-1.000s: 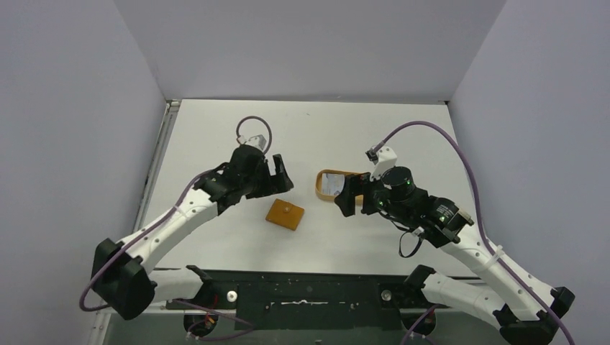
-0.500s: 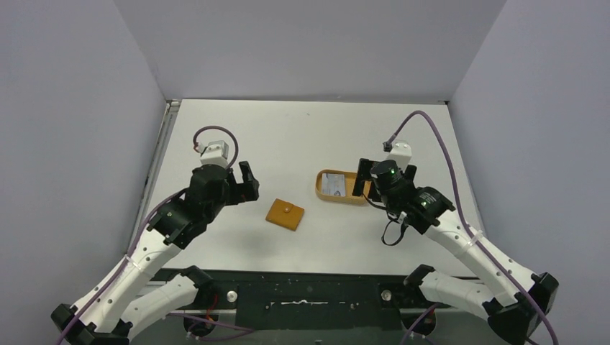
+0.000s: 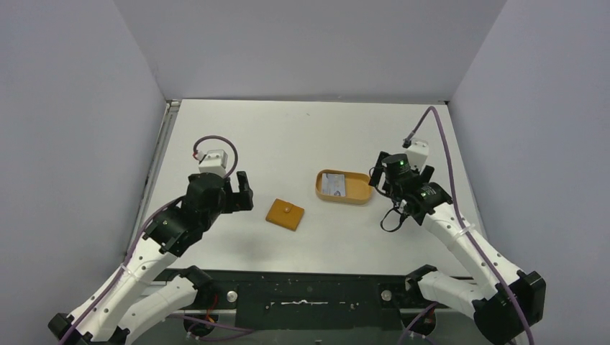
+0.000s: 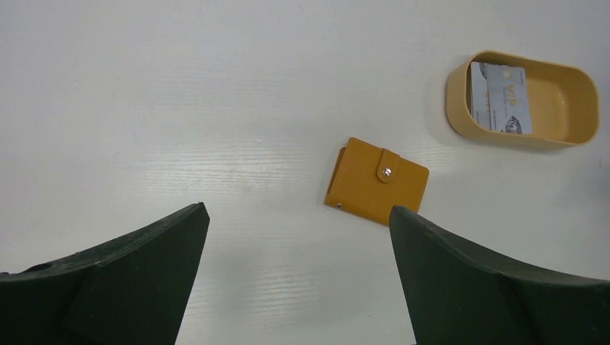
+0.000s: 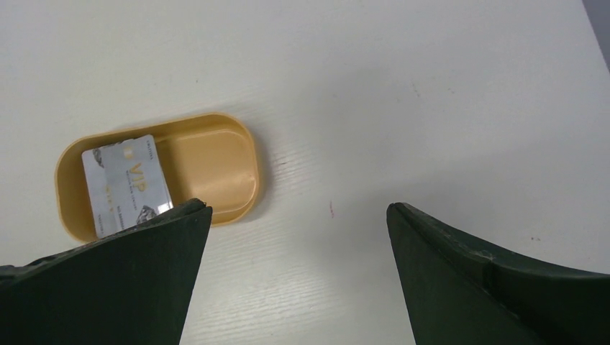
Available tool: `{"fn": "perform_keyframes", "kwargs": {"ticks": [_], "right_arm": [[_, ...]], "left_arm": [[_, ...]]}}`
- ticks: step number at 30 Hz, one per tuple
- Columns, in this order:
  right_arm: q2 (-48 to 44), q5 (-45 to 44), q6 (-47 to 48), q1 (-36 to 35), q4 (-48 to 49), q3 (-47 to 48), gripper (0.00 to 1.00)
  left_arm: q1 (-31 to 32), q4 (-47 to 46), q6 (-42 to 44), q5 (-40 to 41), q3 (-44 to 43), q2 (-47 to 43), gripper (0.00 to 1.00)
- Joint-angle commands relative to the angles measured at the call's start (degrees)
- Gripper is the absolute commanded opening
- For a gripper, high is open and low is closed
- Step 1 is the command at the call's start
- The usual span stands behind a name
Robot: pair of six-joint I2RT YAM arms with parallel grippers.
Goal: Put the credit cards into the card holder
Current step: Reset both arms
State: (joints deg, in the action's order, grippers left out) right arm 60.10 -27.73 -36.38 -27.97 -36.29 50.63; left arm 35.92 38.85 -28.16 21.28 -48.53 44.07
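The tan-orange card holder (image 3: 285,213) lies closed and flat on the white table, its snap stud up; it also shows in the left wrist view (image 4: 377,180). The silvery grey-white credit cards (image 3: 334,186) lie stacked in the left end of an orange oval tray (image 3: 360,198), also seen in the left wrist view (image 4: 500,98) and the right wrist view (image 5: 128,185). My left gripper (image 3: 243,192) is open and empty, left of the holder. My right gripper (image 3: 379,180) is open and empty, just right of the tray.
The orange oval tray shows in the left wrist view (image 4: 460,108) and the right wrist view (image 5: 216,212). Grey walls enclose the table on the left, back and right. A black base rail (image 3: 309,291) runs along the near edge.
Both arms have pulled back and apart: the left gripper moved left and toward me, away from the holder; the right gripper moved right, off the tray, uncovering the cards.
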Motion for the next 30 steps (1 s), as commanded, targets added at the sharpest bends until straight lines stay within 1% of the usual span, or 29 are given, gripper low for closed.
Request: {"fn": "perform_keyframes", "kwargs": {"ticks": [1,3,7,9,12,15,16,17,19,21,23,25,27,30], "right_arm": [[-1.1,1.5,3.0,5.4,1.7,4.1,1.0],[-1.0,0.7,4.5,6.0,0.1,8.9,1.0],[-2.2,-0.1,8.5,5.8,-1.8,22.7,1.0],[-3.5,-1.2,10.4,4.4,-1.6,28.7,1.0],[-6.4,-0.6,12.9,2.5,0.9,34.3,1.0],[-9.9,4.3,17.3,2.1,5.7,35.5,1.0],[-10.9,5.0,19.7,1.8,7.8,34.8,1.0],[-11.8,3.8,22.1,0.8,9.7,33.7,1.0],[-12.7,-2.0,25.9,-2.0,13.1,31.1,1.0],[-12.3,-9.3,27.0,-3.5,13.5,30.2,1.0],[-10.6,-15.8,25.4,-4.2,10.3,31.1,1.0],[-9.8,-19.5,23.7,-4.6,7.1,31.6,1.0],[-10.8,-16.9,23.9,-5.0,6.8,30.2,1.0],[-13.4,-9.0,23.2,-5.0,8.3,27.3,1.0]], "left_arm": [[0.0,1.3,0.9,2.7,-4.4,-0.4,0.97],[0.0,3.2,0.9,3.7,-8.7,0.2,0.97],[-0.1,5.8,5.1,6.2,-19.8,2.6,0.97],[-0.2,6.8,6.4,7.5,-25.1,4.2,0.97],[-0.2,8.2,6.6,8.8,-32.8,6.8,0.97],[-0.2,9.2,5.8,9.2,-37.6,8.0,0.97],[-0.2,9.1,5.5,9.4,-38.6,8.1,0.97],[-0.2,8.9,4.8,9.7,-39.3,8.1,0.97],[-0.2,8.9,3.9,9.6,-40.7,8.3,0.97],[-0.1,9.6,3.5,9.2,-42.2,8.6,0.97],[-0.1,10.2,3.9,8.8,-43.6,8.8,0.97],[-0.1,9.8,4.7,8.9,-43.6,8.3,0.97],[-0.1,7.4,6.2,9.1,-41.2,6.6,0.97],[-0.1,4.9,6.7,8.6,-37.2,4.2,0.97]]}}
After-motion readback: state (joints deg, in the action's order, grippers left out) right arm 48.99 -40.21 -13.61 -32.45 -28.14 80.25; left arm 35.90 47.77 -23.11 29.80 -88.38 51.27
